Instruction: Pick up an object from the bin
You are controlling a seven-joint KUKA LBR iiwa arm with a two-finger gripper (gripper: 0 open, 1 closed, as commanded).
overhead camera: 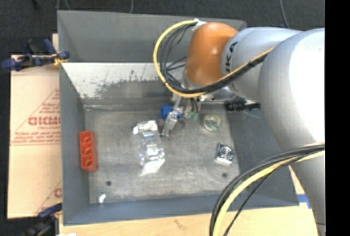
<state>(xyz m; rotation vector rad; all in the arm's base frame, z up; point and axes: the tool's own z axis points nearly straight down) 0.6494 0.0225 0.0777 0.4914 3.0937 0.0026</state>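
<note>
My gripper [170, 124] reaches down below the orange wrist cover, in the middle of the bin toward the back. Its tips are just right of a crumpled clear plastic wrapper [147, 144] that lies in the bin's middle. A small blue thing [164, 111] shows right by the fingers on their upper left; whether it is held I cannot tell. A clear roll of tape [211, 122] lies to the gripper's right.
A red block with holes [87, 150] lies by the left wall. A small silver and dark thing [224, 154] lies at the right. A tiny white scrap [101, 197] sits near the front left corner. The arm and its cables cover the bin's back right.
</note>
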